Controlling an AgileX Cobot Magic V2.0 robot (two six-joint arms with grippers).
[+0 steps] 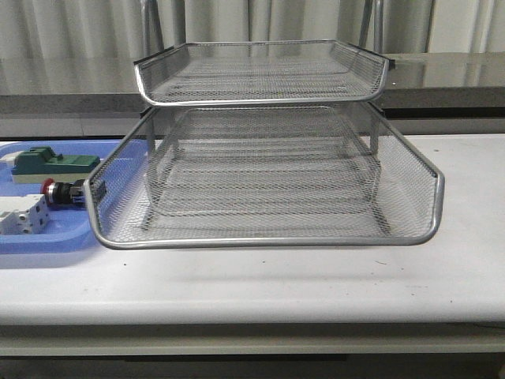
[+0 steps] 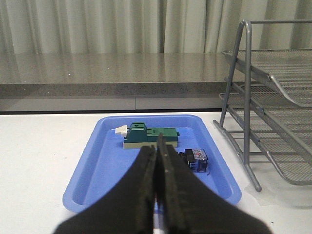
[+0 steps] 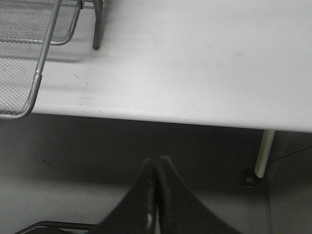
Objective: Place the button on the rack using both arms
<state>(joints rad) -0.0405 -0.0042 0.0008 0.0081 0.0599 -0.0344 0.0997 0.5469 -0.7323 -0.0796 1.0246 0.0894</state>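
No text, label, brand, number or sign can be read in any of the three views. A small pale patch is seen on the blue rear block of the button (image 2: 196,159) in the left wrist view, but it is too small and blurred for any marking to be made out.
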